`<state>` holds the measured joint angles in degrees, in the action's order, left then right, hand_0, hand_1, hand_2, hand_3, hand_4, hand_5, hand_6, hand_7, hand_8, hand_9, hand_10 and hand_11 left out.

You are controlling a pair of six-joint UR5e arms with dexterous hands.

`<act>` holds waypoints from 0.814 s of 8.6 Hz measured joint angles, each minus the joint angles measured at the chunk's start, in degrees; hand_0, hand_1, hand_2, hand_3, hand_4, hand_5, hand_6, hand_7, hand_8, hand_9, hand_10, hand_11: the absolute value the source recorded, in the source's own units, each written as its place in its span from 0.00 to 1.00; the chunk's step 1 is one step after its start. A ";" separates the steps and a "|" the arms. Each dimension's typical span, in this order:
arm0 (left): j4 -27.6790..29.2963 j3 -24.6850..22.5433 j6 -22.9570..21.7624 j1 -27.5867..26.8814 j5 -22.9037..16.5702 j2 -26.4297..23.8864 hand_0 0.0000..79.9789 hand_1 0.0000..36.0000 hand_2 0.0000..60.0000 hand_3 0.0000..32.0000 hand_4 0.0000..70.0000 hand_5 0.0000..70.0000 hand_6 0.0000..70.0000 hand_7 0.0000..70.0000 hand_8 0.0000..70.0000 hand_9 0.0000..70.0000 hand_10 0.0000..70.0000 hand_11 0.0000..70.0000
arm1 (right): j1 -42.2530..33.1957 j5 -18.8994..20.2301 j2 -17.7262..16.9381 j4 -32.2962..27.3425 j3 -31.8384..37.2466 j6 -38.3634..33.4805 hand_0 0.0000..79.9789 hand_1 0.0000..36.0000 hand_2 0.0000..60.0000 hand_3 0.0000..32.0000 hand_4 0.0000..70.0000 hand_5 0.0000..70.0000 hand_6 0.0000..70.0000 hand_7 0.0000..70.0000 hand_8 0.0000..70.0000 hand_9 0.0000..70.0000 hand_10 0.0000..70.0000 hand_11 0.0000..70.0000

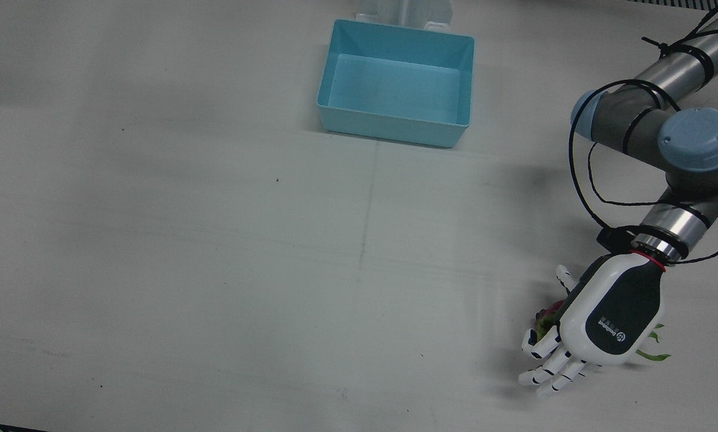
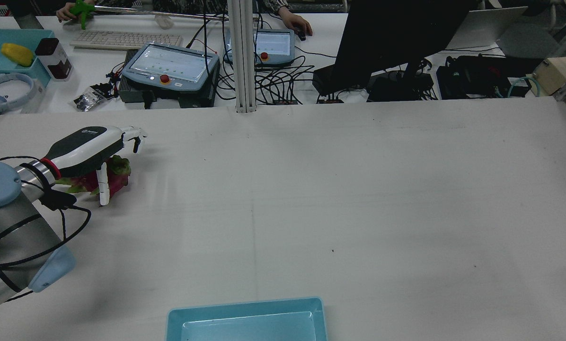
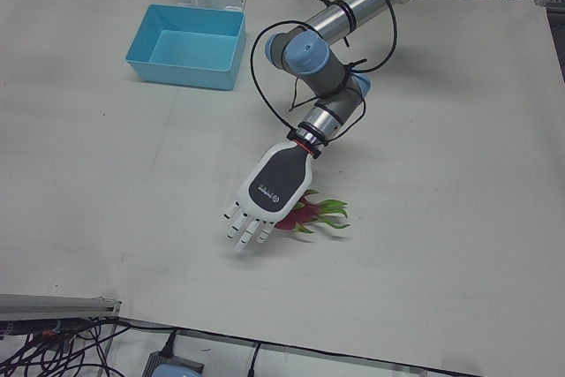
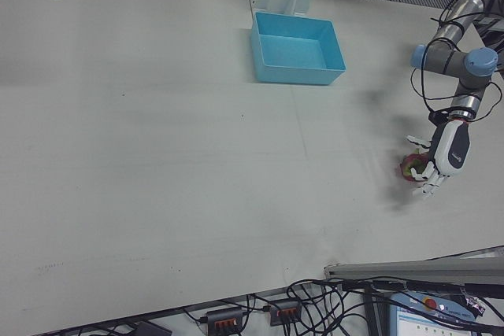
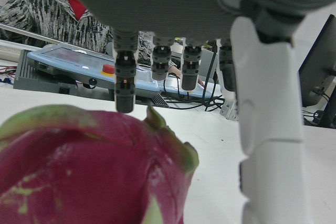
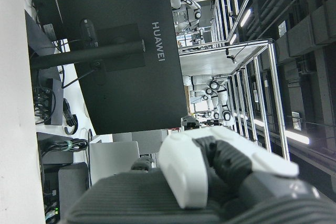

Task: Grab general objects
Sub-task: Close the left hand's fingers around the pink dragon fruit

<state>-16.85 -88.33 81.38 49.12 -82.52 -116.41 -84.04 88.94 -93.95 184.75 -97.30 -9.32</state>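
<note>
Dragonfruit (image 3: 305, 214) lies on the table (image 1: 215, 270) near its edge, under the left hand (image 3: 265, 193), whose fingers (image 5: 126, 85) hang spread above it, apparently not touching. Pre-grasp step: next, lower and curl around the fruit.

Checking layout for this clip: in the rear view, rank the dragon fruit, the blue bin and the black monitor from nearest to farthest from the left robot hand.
1. Dragon fruit, directly under the left robot hand.
2. Blue bin, near edge, centre.
3. Black monitor, far right, beyond the table.
</note>
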 measured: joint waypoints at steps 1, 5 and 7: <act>-0.01 0.35 0.71 -0.23 0.34 0.00 0.69 1.00 1.00 0.29 0.00 1.00 0.14 0.37 0.23 0.16 0.11 0.21 | 0.01 0.00 0.00 0.00 0.00 0.00 0.00 0.00 0.00 0.00 0.00 0.00 0.00 0.00 0.00 0.00 0.00 0.00; 0.69 2.74 1.63 -0.64 0.79 -0.06 0.69 1.00 1.00 0.29 0.00 1.00 0.14 0.37 0.24 0.16 0.11 0.21 | 0.02 0.00 0.00 0.00 0.00 0.00 0.00 0.00 0.00 0.00 0.00 0.00 0.00 0.00 0.00 0.00 0.00 0.00; 0.89 3.85 1.67 -1.29 1.06 -0.14 0.70 1.00 1.00 0.34 0.00 1.00 0.15 0.38 0.25 0.19 0.14 0.25 | 0.02 0.00 0.00 0.00 0.00 0.00 0.00 0.00 0.00 0.00 0.00 0.00 0.00 0.00 0.00 0.00 0.00 0.00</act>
<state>-15.96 -84.47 83.05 47.83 -81.46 -116.56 -84.02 88.95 -93.95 184.75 -97.29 -9.32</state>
